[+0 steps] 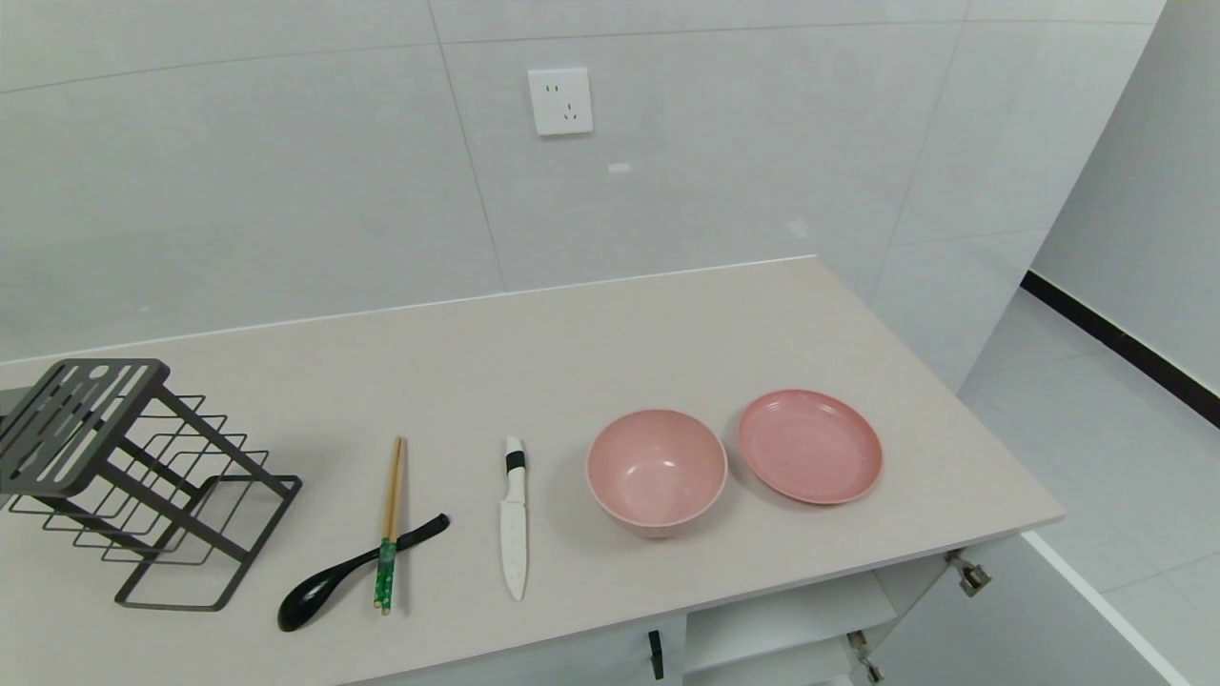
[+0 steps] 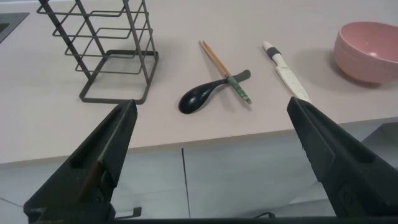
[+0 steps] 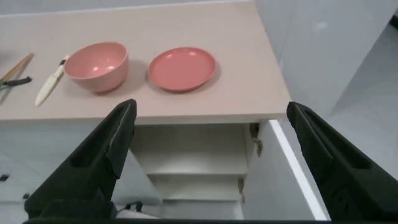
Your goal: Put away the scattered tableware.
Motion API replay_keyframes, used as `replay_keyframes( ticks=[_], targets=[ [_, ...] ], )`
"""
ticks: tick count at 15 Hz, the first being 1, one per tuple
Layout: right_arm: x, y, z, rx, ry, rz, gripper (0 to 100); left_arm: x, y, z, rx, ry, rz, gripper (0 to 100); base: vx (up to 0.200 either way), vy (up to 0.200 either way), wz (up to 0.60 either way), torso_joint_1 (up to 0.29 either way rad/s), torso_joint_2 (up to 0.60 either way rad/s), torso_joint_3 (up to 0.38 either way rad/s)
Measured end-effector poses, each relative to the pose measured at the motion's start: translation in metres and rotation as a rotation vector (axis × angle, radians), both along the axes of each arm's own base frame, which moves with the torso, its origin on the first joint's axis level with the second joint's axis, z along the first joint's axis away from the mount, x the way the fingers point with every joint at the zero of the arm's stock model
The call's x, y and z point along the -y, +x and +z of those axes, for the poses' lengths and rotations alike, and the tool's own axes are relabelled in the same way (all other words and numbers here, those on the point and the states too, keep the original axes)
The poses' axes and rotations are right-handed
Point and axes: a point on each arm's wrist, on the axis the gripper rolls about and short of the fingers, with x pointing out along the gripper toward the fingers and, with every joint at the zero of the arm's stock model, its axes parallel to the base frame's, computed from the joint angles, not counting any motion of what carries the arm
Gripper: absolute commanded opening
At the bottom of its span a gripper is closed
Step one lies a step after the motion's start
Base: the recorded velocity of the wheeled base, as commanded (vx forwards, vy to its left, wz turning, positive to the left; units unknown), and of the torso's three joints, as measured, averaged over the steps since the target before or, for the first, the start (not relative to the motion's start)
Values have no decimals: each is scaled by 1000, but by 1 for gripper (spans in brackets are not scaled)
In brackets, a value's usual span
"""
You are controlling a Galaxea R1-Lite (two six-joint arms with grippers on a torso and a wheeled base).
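Countertop [image 1: 667, 333]: beige, backed by tiled wall [image 1: 286, 171] with socket [image 1: 560, 100].
Front edge: bowl [image 1: 656, 467] beside plate [image 1: 809, 445].
Left gripper [image 2: 210, 104], right gripper [image 3: 210, 107]: jaws released.

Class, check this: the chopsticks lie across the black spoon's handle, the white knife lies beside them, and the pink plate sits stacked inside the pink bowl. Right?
One error: the pink plate is not inside the pink bowl; it lies flat on the counter beside it, as the head view shows. The rest stands.

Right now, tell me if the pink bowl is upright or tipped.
Upright: the pink bowl rests on its base, empty inside facing up.
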Motion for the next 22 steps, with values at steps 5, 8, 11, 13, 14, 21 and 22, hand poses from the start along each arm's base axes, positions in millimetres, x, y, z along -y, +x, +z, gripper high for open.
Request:
replay_keyframes(
  ticks=[5, 8, 11, 13, 14, 21, 22],
  targets=[
    [-2, 33, 10, -145, 5, 64, 100, 0, 0, 0, 0, -3, 0, 100, 0, 0, 0, 0, 0, 0],
    [-2, 57, 13, -203, 8, 74, 100, 0, 0, 0, 0, -4, 0, 100, 0, 0, 0, 0, 0, 0],
    [-3, 73, 12, -261, 7, 86, 100, 0, 0, 0, 0, -3, 0, 100, 0, 0, 0, 0, 0, 0],
    [-3, 85, 12, -280, -1, 92, 100, 0, 0, 0, 0, -3, 0, 100, 0, 0, 0, 0, 0, 0],
    [-3, 91, 12, -278, -14, 100, 100, 0, 0, 0, 0, -3, 0, 100, 0, 0, 0, 0, 0, 0],
    [-7, 128, 6, -334, -83, 150, 100, 0, 0, 0, -1, 3, -1, 100, 0, 0, 0, 0, 0, 0],
    [-8, 133, 4, -343, -87, 152, 100, 0, 0, 0, -1, 2, -2, 100, 0, 0, 0, 0, 0, 0]
  ],
)
